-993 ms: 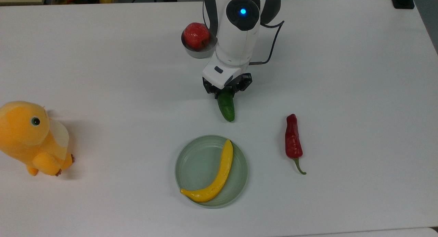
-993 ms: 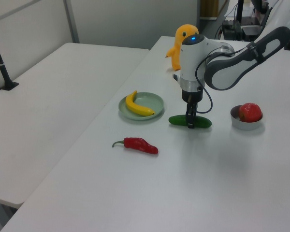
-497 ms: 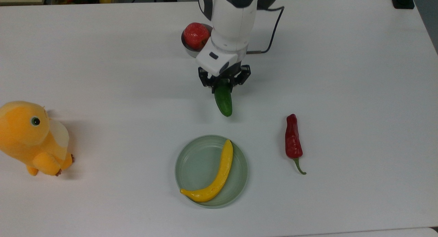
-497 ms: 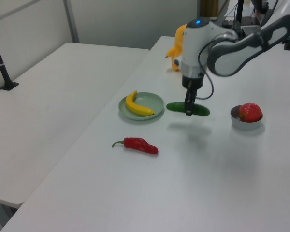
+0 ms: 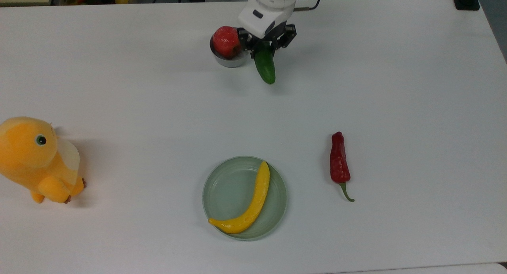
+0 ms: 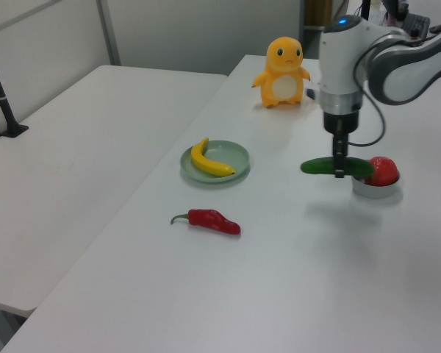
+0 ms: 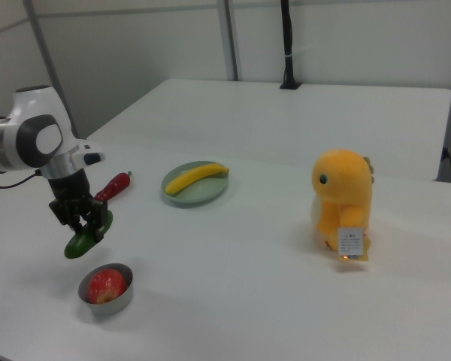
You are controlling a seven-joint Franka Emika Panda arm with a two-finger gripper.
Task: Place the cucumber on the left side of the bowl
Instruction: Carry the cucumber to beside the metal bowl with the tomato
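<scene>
My gripper (image 5: 264,47) is shut on the dark green cucumber (image 5: 266,69) around its middle and holds it level above the table. In the left view the cucumber (image 6: 320,166) hangs from the gripper (image 6: 340,172) with its shadow on the table below. The small grey metal bowl (image 5: 227,62) holds a red apple (image 5: 225,39) and stands just to the top view's left of the cucumber. In the right view the gripper (image 7: 86,224) and cucumber (image 7: 81,242) hover just behind the bowl (image 7: 117,304).
A pale green plate (image 5: 223,187) with a yellow banana (image 5: 249,206) sits near the table's front in the top view. A red pepper (image 5: 339,163) lies to the top view's right of it. An orange plush toy (image 5: 35,159) stands at the top view's far left.
The gripper has lifted the cucumber off the table and carried it toward the top view's upper edge, from beyond the plate to right beside the bowl.
</scene>
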